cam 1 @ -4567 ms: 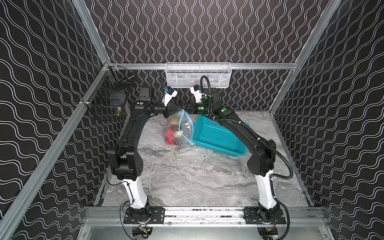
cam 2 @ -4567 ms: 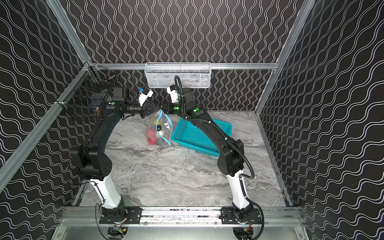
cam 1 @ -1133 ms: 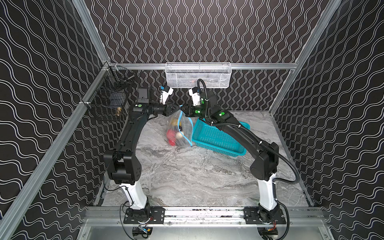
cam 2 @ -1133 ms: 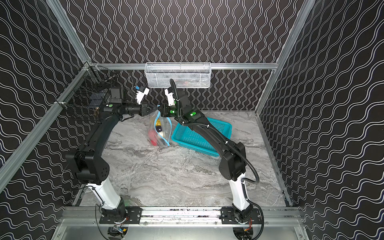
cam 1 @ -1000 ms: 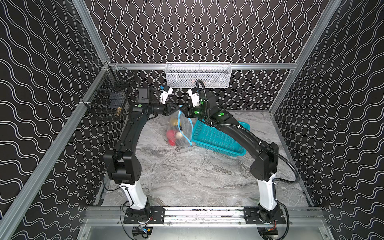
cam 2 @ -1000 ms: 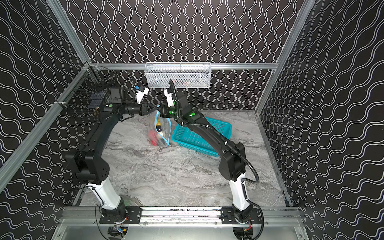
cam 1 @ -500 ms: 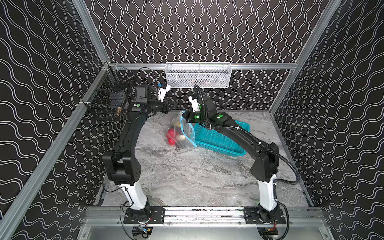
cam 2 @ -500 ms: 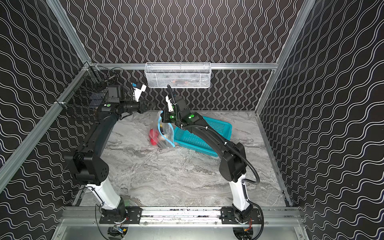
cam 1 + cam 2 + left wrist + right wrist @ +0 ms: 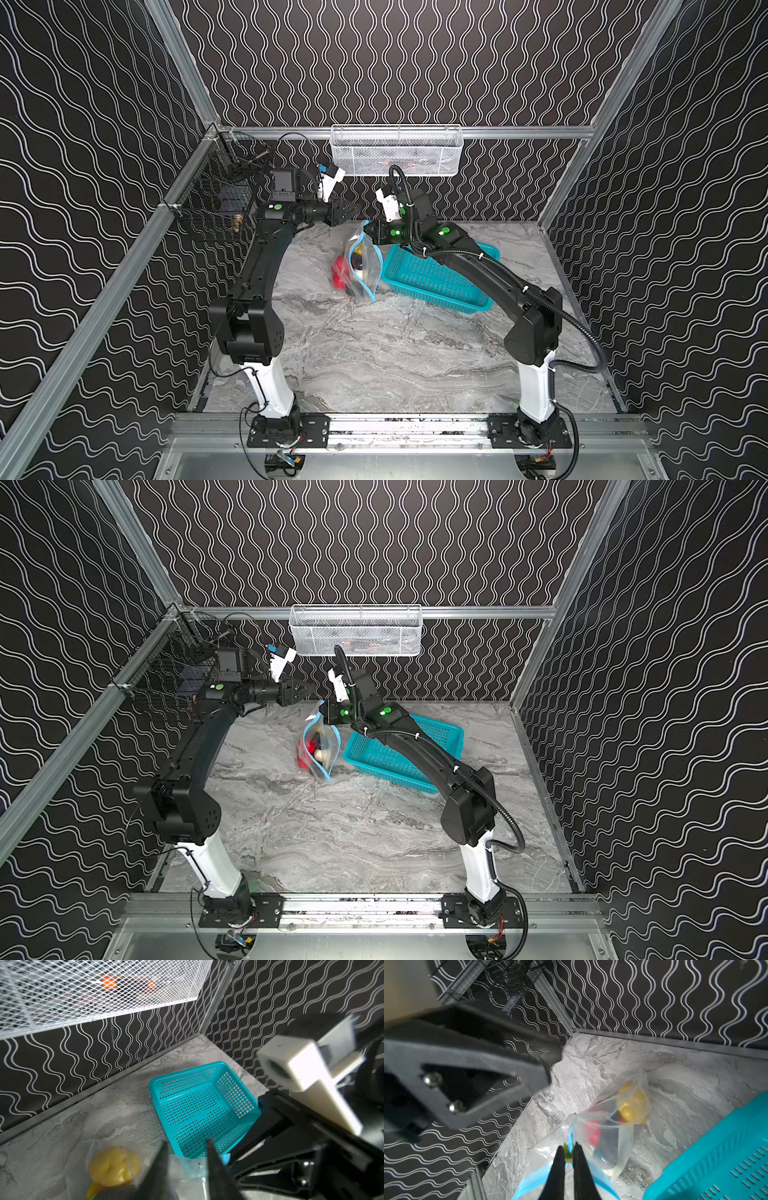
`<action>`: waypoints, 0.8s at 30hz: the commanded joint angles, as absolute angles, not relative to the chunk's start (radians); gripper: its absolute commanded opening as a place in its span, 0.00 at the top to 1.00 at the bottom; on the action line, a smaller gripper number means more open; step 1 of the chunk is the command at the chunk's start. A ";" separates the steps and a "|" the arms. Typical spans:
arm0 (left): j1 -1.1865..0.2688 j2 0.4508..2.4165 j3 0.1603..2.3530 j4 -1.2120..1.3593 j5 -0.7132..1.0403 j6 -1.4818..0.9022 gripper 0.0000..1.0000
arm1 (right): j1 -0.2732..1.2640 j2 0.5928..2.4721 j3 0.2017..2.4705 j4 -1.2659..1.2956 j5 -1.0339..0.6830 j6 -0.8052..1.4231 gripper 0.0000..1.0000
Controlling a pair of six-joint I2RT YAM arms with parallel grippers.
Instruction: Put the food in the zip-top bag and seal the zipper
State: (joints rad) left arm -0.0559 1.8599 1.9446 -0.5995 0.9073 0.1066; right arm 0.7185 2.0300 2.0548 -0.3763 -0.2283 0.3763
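Note:
The clear zip-top bag (image 9: 362,272) (image 9: 321,750) hangs by one top corner, its bottom resting on the marble table beside the teal basket. The food shows through it: a yellow potato (image 9: 633,1105) (image 9: 112,1165), red round pieces (image 9: 338,270) (image 9: 593,1134) and a dark one. My right gripper (image 9: 568,1146) (image 9: 367,228) is shut on the zipper's yellow slider tab (image 9: 568,1152), with the light blue strip (image 9: 532,1177) running out to both sides below it. My left gripper (image 9: 187,1142) (image 9: 353,208) (image 9: 309,688) is open with nothing in it, just left of and above the bag's top.
The teal perforated basket (image 9: 436,278) (image 9: 395,754) (image 9: 199,1101) lies right of the bag, under the right arm. A white wire basket (image 9: 397,151) hangs on the back wall and a black wire cage (image 9: 216,199) on the left wall. Bare marble lies in front of the bag.
My left gripper has opened, let go of the bag's top and drawn back to the left. The right gripper has come down a little, and the bag sags from it alone.

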 commanded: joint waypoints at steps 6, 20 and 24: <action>-0.054 1.842 1.977 -0.702 0.907 0.017 0.19 | 0.719 2.071 2.135 -0.419 -0.251 0.283 0.90; -0.067 1.840 1.991 -0.817 0.756 -0.182 0.13 | 0.726 2.076 2.153 -0.439 -0.234 0.237 0.90; -0.078 1.870 2.032 -0.860 0.760 -0.211 0.18 | 0.735 2.088 2.183 -0.472 -0.212 0.208 0.90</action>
